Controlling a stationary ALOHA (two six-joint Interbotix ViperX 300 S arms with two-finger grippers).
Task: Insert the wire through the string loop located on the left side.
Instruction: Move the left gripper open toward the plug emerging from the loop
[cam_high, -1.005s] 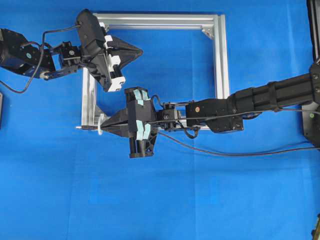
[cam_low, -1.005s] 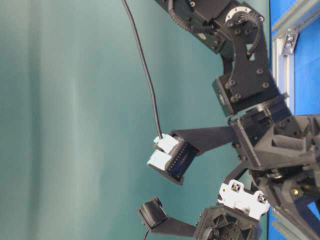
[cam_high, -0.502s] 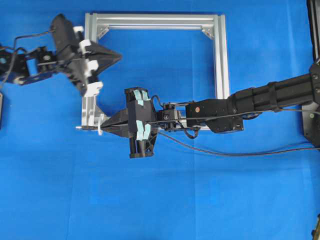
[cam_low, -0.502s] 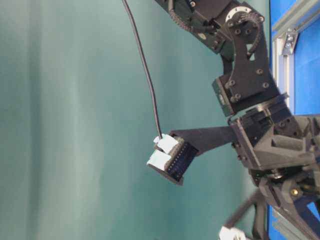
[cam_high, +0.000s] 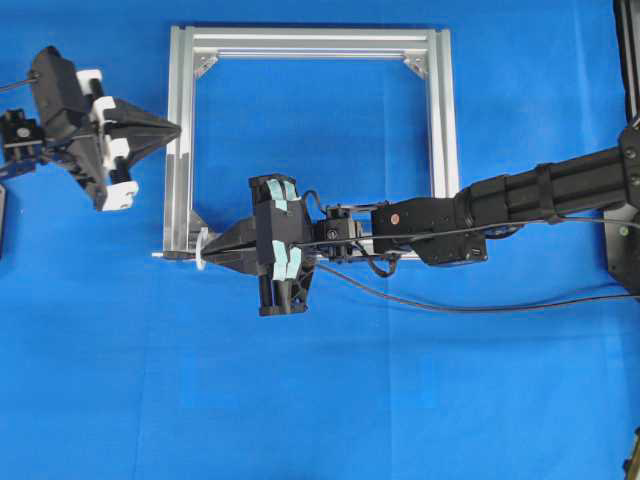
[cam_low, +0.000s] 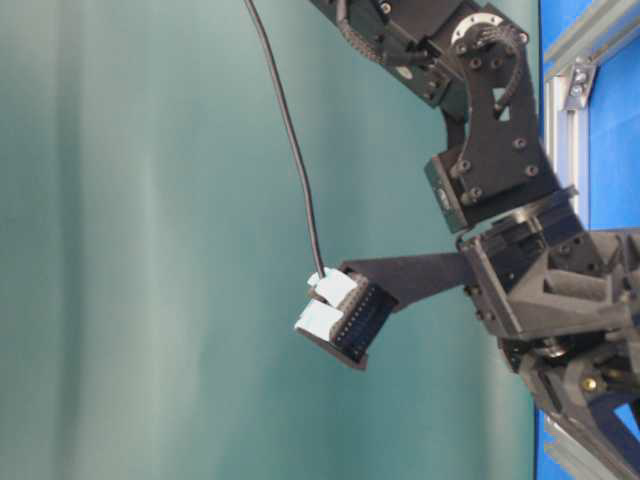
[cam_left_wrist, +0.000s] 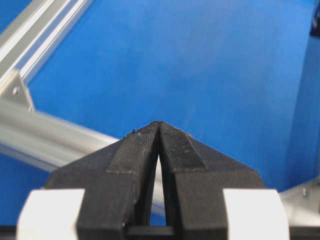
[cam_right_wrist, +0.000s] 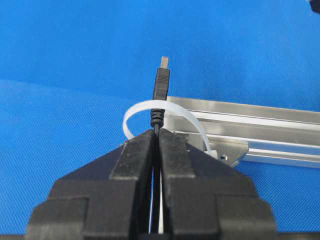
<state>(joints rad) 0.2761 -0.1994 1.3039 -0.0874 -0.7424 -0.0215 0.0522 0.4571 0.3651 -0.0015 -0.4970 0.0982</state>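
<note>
right hand (cam_right_wrist: 156, 134): clenched on the wire (cam_right_wrist: 157, 125), gripping it just behind the plug (cam_right_wrist: 161, 82); sits at the frame's lower-left corner in the overhead view.
left hand (cam_left_wrist: 158, 125): clenched, holding nothing; in the overhead view it's out at the left edge, tips level with the frame's left rail, well apart from the loop.
wire: rest of it trails right across the blue desk (cam_high: 320, 400), slack, out toward the right edge.
string loop (cam_right_wrist: 167, 112): white band arching up off the end of the aluminium frame (cam_right_wrist: 260, 130), by the corner bracket.
plug vs loop: right wrist view shows the plug standing past the band, with the band crossing at the strain relief. Reads as tip through the loop, but can't fully rule out it passing beside the band from this angle.
done: wire picked up, brought to the loop, tip likely threaded.
left: pull more wire through so it stays; someone has to take the plug on the far side, probably the left hand, which is nowhere near yet.
risk: letting go now, the wire could spring back out.
</note>
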